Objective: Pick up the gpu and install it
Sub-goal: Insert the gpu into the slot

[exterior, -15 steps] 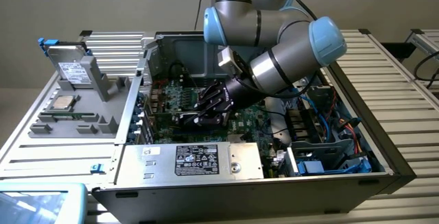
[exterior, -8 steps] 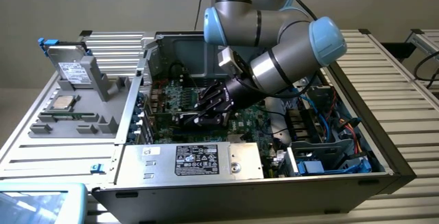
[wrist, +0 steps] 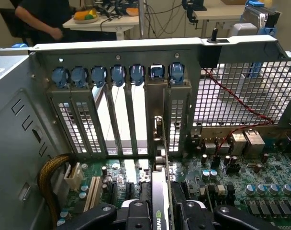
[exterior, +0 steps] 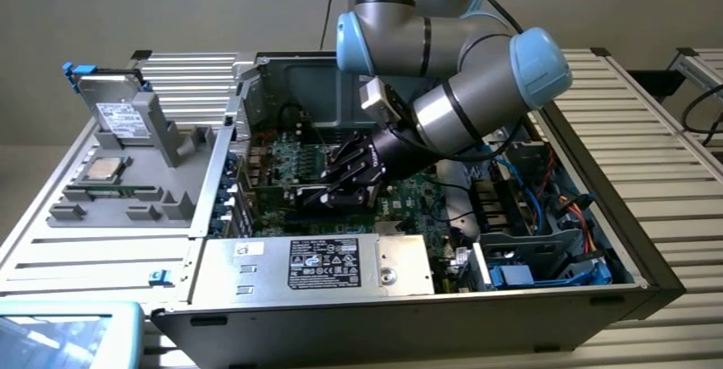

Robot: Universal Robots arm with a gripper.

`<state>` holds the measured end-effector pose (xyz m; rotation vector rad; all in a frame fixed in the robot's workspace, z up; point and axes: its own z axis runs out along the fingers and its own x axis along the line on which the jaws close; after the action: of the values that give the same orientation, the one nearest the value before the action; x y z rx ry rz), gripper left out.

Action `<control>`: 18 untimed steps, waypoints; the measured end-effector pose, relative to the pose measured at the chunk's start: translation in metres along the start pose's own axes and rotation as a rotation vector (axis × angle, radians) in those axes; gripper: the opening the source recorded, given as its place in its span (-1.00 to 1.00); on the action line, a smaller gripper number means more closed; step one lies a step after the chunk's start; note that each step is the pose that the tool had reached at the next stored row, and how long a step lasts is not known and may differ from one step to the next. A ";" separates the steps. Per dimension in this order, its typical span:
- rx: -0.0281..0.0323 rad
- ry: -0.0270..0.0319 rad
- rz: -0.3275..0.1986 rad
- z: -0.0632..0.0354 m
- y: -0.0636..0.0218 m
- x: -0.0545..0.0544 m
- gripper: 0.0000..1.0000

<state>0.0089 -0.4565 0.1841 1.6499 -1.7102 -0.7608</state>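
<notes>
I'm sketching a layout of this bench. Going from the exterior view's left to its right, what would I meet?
Grey fixture holding a hard drive and a CPU → gripper shut on the gpu inside the open computer case → blue and orange cables.

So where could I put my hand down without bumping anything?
Bare spots: the ribbed table on the exterior view's right of the case, and the strip on the near side of the grey fixture. Crowded: over the motherboard, where the fingers hold the gpu, and by the cables.
</notes>
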 end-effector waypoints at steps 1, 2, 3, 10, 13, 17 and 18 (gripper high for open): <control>0.0000 0.0006 0.000 -0.0002 -0.0001 0.000 -0.44; 0.0000 0.0008 0.001 -0.0002 -0.0001 0.000 -0.44; 0.0000 0.0013 0.001 -0.0001 -0.0002 0.000 -0.44; 0.0014 0.0046 0.006 0.0015 -0.0001 0.000 -0.44; 0.0017 0.0054 0.007 0.0018 -0.0004 0.000 -0.44; 0.0017 0.0065 0.009 0.0016 -0.0007 0.000 -0.44; 0.0018 0.0066 0.009 0.0015 -0.0007 0.000 -0.44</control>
<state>0.0082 -0.4562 0.1825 1.6433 -1.7129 -0.7492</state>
